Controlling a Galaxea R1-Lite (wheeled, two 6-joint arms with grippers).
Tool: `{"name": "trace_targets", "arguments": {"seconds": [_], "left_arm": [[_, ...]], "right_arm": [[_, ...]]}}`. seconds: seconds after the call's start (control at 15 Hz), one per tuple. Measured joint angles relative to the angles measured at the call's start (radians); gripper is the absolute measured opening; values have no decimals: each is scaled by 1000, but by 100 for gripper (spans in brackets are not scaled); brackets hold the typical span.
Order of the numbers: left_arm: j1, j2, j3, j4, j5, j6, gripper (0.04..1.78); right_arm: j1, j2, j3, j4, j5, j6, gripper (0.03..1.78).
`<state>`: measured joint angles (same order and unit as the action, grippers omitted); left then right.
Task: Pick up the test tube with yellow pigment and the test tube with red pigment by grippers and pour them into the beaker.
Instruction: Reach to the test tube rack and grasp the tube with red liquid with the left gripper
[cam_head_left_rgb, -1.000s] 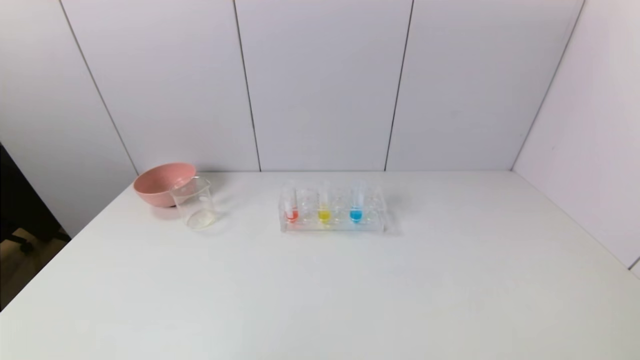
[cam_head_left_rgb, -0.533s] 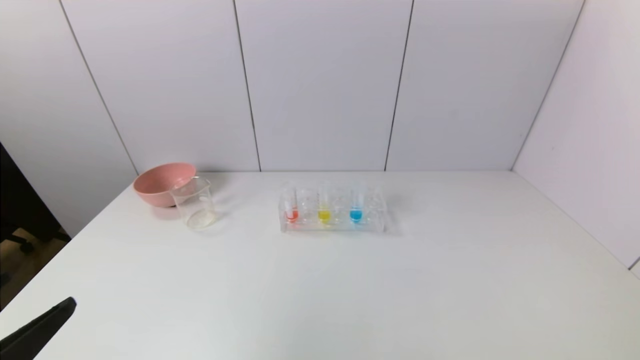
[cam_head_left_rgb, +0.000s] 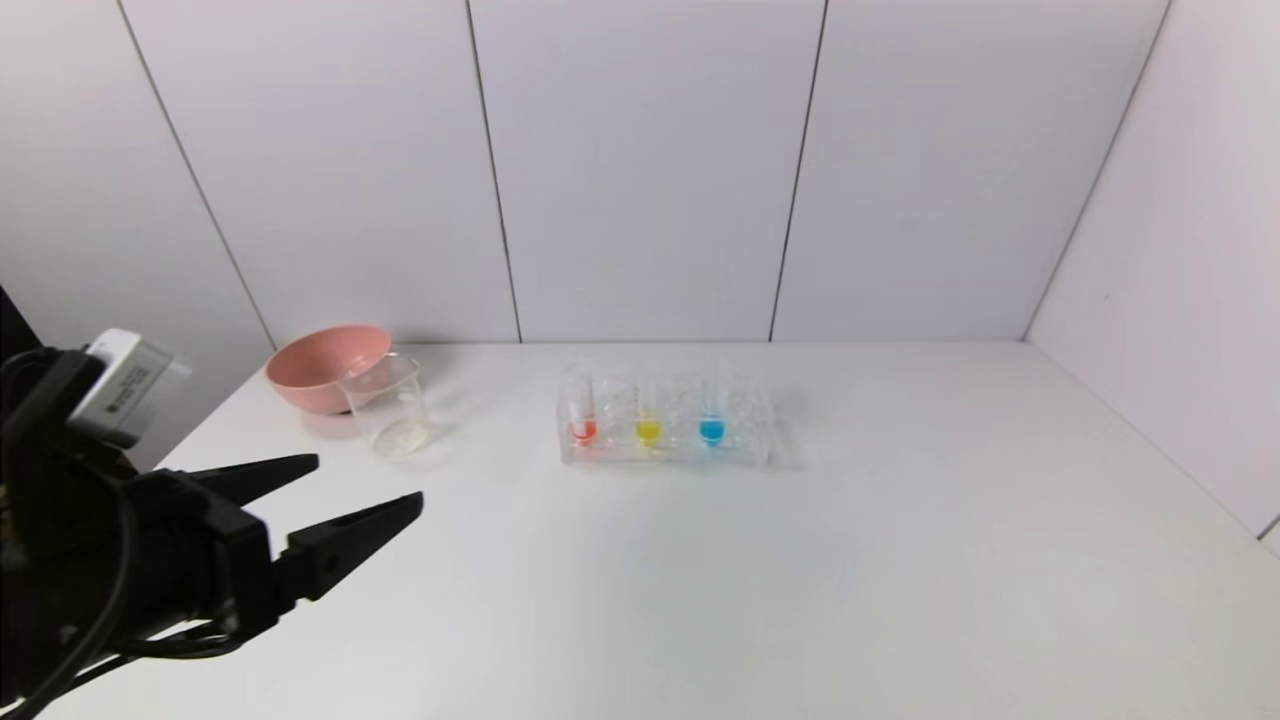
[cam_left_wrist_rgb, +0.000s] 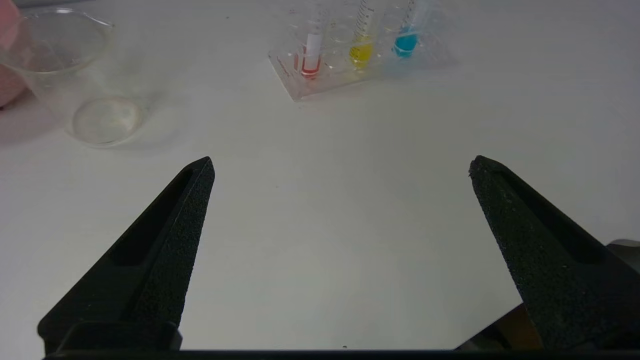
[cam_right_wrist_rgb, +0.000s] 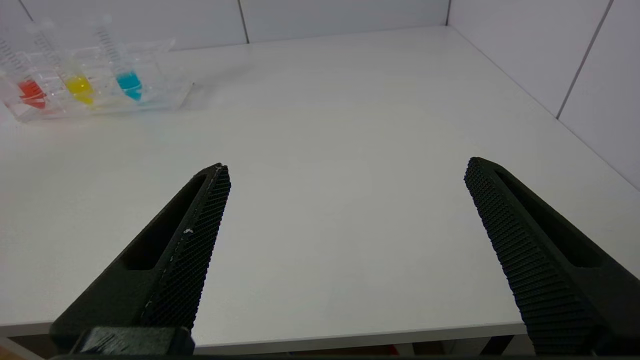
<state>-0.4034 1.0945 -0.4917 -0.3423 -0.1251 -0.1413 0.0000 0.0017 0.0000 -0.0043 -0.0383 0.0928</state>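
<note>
A: Item changed? The left tool (cam_head_left_rgb: 365, 485), absent a second ago, now over the tabletop's (cam_head_left_rgb: 800, 580) near left, fingers spread wide, holding nothing.

B: Right tool (cam_right_wrist_rgb: 345, 172): wide, empty, at the near edge. Test tube with red pigment (cam_head_left_rgb: 583, 420) and test tube with yellow pigment (cam_head_left_rgb: 649, 418) racked upright; beaker (cam_head_left_rgb: 390, 408) beside the pink bowl (cam_head_left_rgb: 320, 365). Reach likely just beginning.

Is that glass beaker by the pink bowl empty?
Looks empty: the beaker stands upright with no coloured liquid, its bare bottom visible.
</note>
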Motion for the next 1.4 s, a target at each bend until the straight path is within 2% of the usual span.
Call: {"name": "trace_targets", "arguments": {"seconds": [0.13, 0.27, 0.47, 0.67, 0.8, 1.2, 1.4], "left_arm": [[-96, 124, -44, -35, 123, -53, 178], [-153, 242, -84, -83, 218, -80, 178], [-207, 418, -137, -186, 367, -99, 178], [-252, 608, -189, -335, 540, -97, 178], [-269, 715, -231, -431, 624, -80, 178], [-273, 944, -383, -616, 715, -11, 178], [-266, 1009, -439, -632, 723, 7, 178]], "right_arm": [[0, 0, 0, 0, 0, 0, 171], [0, 0, 0, 0, 0, 0, 171], [0, 0, 0, 0, 0, 0, 171], [0, 0, 0, 0, 0, 0, 171], [0, 0, 0, 0, 0, 0, 171], [0, 0, 0, 0, 0, 0, 171], [0, 0, 0, 0, 0, 0, 171]]}}
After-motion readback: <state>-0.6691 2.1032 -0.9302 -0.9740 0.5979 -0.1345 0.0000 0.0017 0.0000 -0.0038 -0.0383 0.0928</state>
